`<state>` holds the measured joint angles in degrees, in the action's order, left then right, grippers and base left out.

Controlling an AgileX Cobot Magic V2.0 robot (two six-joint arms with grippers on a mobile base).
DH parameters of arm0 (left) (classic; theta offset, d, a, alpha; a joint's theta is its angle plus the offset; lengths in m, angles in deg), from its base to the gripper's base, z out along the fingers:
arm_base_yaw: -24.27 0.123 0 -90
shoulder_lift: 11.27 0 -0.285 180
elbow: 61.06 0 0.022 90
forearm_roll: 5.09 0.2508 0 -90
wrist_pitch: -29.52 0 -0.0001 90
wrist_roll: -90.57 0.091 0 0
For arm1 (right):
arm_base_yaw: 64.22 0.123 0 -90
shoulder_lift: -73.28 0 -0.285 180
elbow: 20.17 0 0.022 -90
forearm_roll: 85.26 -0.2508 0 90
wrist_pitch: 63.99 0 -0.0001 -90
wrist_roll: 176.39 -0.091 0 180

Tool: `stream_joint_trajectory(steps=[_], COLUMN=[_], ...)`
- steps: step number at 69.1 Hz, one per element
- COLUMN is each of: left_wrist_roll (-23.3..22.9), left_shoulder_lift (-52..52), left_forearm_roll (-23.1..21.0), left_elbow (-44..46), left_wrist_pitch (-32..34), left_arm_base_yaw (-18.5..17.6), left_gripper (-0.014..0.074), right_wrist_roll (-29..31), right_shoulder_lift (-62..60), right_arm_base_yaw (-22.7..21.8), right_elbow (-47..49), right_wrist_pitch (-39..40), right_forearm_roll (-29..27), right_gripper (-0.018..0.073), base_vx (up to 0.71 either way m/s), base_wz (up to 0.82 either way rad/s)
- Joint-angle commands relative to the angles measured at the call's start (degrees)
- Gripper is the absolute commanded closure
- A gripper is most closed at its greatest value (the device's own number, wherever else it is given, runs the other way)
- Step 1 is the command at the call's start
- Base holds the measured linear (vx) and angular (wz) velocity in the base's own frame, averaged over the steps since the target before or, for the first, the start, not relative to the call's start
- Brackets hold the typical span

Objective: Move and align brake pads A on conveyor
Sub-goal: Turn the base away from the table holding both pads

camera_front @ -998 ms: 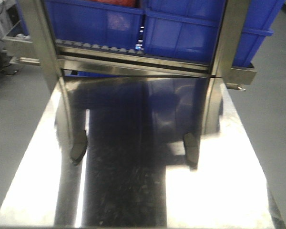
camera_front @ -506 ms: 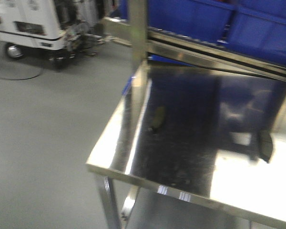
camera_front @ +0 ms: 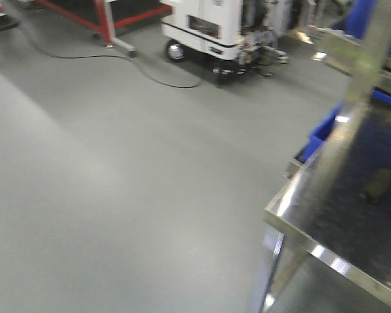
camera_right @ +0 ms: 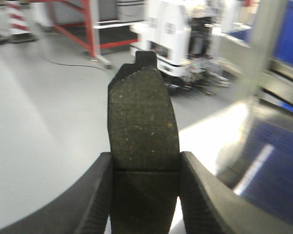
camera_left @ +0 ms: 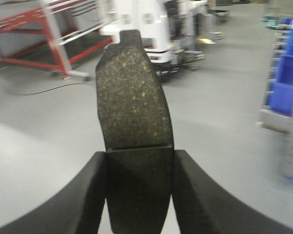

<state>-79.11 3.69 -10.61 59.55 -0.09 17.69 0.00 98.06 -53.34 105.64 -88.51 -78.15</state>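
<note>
The left fingers [camera_left: 88, 195] are clenched on a brake pad [camera_left: 134, 92], gripping its lower half by the two long edges. The pad stands upright between them, speckled face to the camera, with its groove level with the fingertips. The right fingers [camera_right: 95, 195] are clamped the same way on a second brake pad [camera_right: 144, 112], which also sticks straight up and has a small tab at its top end. Both held pads are in the air with the grey floor [camera_front: 117, 182] behind them. A third brake pad [camera_front: 376, 186] (blurred) lies flat on the shiny steel bench [camera_front: 339, 215] at the right of the front view, away from the near edge. A blue bin [camera_front: 320, 134] sits at the bench's far side. Across the floor stand a white wheeled machine [camera_front: 205, 26] and a red frame [camera_front: 104, 16], with a black cable [camera_front: 150, 72] trailing on the floor near them.
</note>
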Motion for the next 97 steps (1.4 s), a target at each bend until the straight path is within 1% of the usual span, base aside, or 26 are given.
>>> stream_joint_trajectory(steps=[1, 52, 82, 97], left_wrist_roll=[-0.41, -0.41, -0.41, -0.41], left_shoulder_lift=[0.51, 0.51, 0.51, 0.51], left_forearm_roll=[-0.80, -0.80, -0.80, -0.80], left_elbow=[1.76, 1.76, 1.76, 1.76], left_wrist_pitch=[5.79, 5.79, 5.79, 5.79], left_arm_base_yaw=[-0.28, -0.28, -0.28, -0.28], left_gripper=[0.0502, 0.0502, 0.0502, 0.0502], right_wrist_roll=[0.44, 0.44, 0.44, 0.44], right_shoulder_lift=[0.40, 0.40, 0.40, 0.40], right_arm_base_yaw=[-0.07, -0.07, -0.07, -0.07], right_elbow=[1.63, 1.63, 1.63, 1.63], right_wrist_pitch=[5.58, 5.58, 5.58, 5.58], right_forearm_roll=[0.49, 0.49, 0.49, 0.49], right_gripper=[0.0564, 0.0564, 0.0564, 0.0564], base_vx=[-0.01, 0.13, 0.25, 0.33], base_wz=[0.80, 0.62, 0.64, 0.47])
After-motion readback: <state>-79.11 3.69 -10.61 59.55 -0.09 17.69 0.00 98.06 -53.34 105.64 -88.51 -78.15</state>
